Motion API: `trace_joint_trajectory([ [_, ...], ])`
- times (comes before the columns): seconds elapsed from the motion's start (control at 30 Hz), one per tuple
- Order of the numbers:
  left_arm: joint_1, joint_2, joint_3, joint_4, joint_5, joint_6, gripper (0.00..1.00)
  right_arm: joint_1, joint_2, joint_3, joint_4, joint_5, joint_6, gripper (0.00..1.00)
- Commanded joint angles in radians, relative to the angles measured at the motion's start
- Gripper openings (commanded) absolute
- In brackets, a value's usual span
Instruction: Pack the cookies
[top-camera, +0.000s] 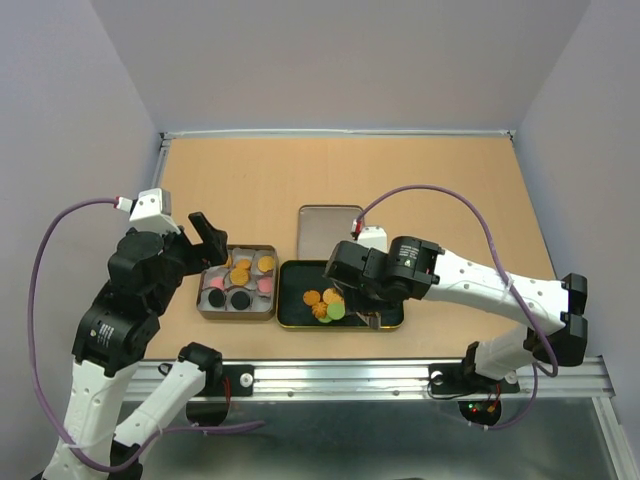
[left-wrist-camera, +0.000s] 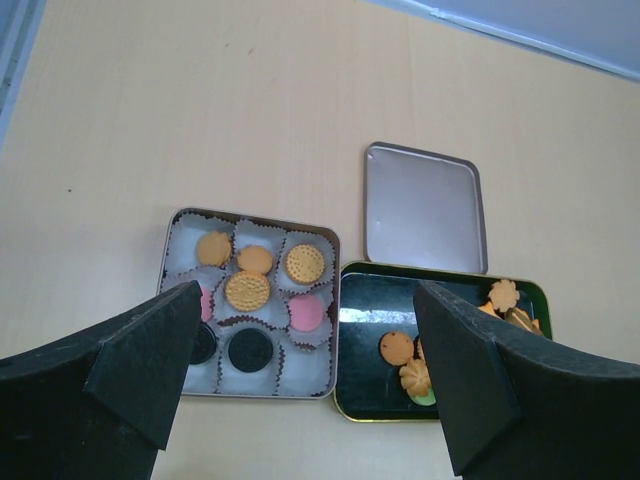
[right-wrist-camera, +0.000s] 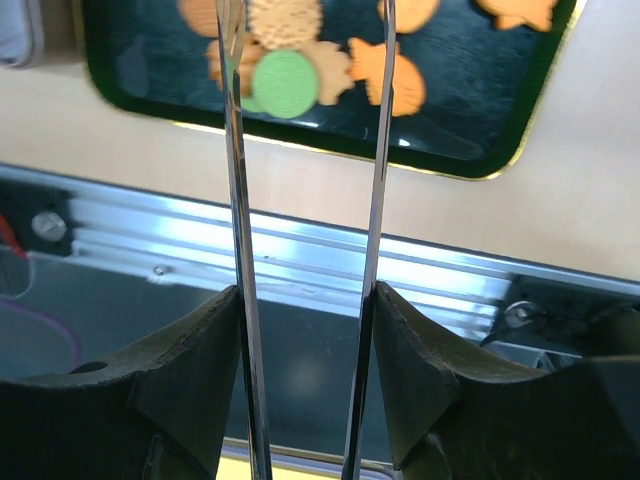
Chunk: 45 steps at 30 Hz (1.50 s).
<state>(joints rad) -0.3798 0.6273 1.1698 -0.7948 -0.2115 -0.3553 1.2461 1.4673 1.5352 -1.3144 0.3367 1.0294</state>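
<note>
Loose cookies (top-camera: 328, 305) lie in a black gold-rimmed tray (top-camera: 292, 300): orange rounds, a flower shape, fish shapes (right-wrist-camera: 385, 75) and a green one (right-wrist-camera: 285, 83). More cookies (left-wrist-camera: 247, 290) sit in paper cups inside a square tin (left-wrist-camera: 175, 225): orange, pink and black. My right gripper (right-wrist-camera: 305, 300) holds metal tongs (right-wrist-camera: 235, 200), whose two blades reach over the tray's near edge with the green cookie showing between them. The tong tips are out of view. My left gripper (left-wrist-camera: 308, 310) hangs open above the tin's far left corner, holding nothing.
The tin's silver lid (top-camera: 330, 232) lies flat behind the black tray. A metal rail (right-wrist-camera: 300, 260) runs along the table's near edge, just below the tray. Grey walls close in the table at the back and sides.
</note>
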Motion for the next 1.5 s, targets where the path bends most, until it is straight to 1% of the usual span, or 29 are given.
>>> trace_joint_trajectory([
  [0.0, -0.004, 0.009, -0.015, 0.048, 0.017, -0.005, 0.99, -0.014, -0.045, -0.041, -0.052, 0.071, 0.078, 0.58],
  [0.2, -0.005, 0.009, -0.013, 0.042, 0.02, 0.001, 0.99, -0.027, -0.036, -0.07, -0.063, 0.094, 0.1, 0.57],
  [0.47, -0.004, 0.0, -0.013, 0.023, 0.014, 0.016, 0.99, -0.062, -0.01, -0.128, -0.052, 0.094, 0.095, 0.53],
  [0.67, -0.005, -0.003, -0.019, 0.025, 0.012, 0.021, 0.99, -0.112, -0.056, -0.194, 0.056, 0.022, 0.057, 0.5],
  [0.77, -0.004, -0.001, -0.021, 0.028, 0.012, 0.021, 0.99, -0.116, -0.047, -0.207, 0.084, 0.005, 0.041, 0.49],
  [1.1, -0.004, -0.011, -0.028, 0.026, 0.0, 0.026, 0.99, -0.116, -0.012, -0.199, 0.113, -0.037, 0.028, 0.49],
  [1.4, -0.005, -0.021, -0.039, 0.026, -0.006, 0.024, 0.99, -0.117, -0.001, -0.236, 0.119, -0.061, 0.021, 0.49],
  [1.47, -0.004, -0.023, -0.039, 0.023, -0.008, 0.026, 0.99, -0.117, 0.001, -0.244, 0.124, -0.064, 0.021, 0.47],
])
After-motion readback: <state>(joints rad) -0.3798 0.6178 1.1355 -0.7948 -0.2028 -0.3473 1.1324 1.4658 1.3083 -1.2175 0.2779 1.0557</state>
